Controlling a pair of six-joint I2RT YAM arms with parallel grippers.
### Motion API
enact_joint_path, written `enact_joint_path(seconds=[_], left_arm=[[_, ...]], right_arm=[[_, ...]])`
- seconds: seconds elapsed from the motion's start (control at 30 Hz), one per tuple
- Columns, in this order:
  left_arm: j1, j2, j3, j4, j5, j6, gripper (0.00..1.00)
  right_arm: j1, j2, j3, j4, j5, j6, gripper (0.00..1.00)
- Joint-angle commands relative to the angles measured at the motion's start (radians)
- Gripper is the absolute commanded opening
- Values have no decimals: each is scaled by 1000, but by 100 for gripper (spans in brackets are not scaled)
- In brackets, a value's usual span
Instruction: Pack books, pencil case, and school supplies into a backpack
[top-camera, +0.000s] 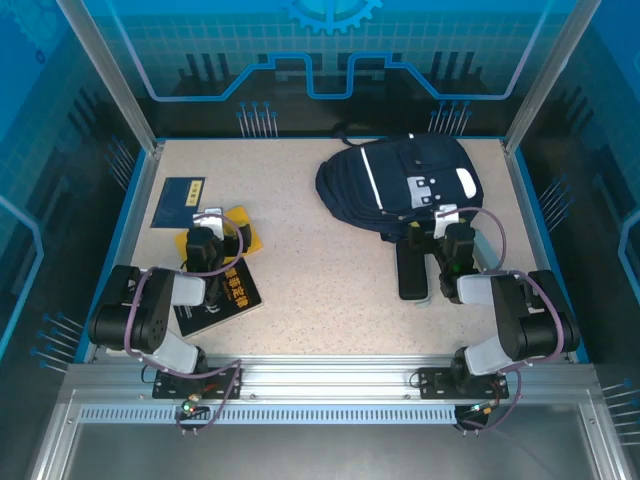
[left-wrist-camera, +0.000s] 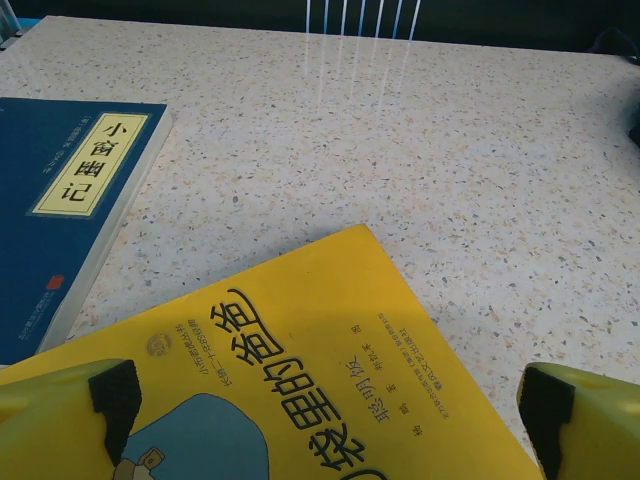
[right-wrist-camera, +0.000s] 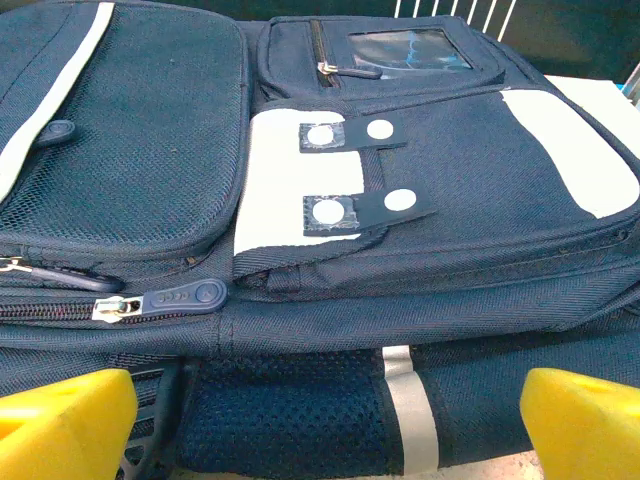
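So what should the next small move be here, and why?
Probably ease the right claw forward and left onto the zipper pull. The backpack looks zipped shut, both claws are open and empty, and the yellow book under the left claw lies on the table, so nothing can go in until it is opened.

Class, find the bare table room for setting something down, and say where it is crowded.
The table is bare down the middle, between the yellow book and the backpack, from far edge to near edge. Crowded: left, around the navy book and black book; right, by the backpack's straps.
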Motion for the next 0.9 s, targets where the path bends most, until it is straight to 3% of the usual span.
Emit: enact_joint_path(seconds=[0.0,0.7,0.87], left_arm=[[10,12,23,33,25,20,99],[10,10,-2,79,20,21,99],[10,-74,-79,156,-19,6,99]], right_arm=[[-1,11,21,-4,19,5,100],[-12,6,21,-5,-9,7,100],[-12,-134,70,-201,6,11,100]])
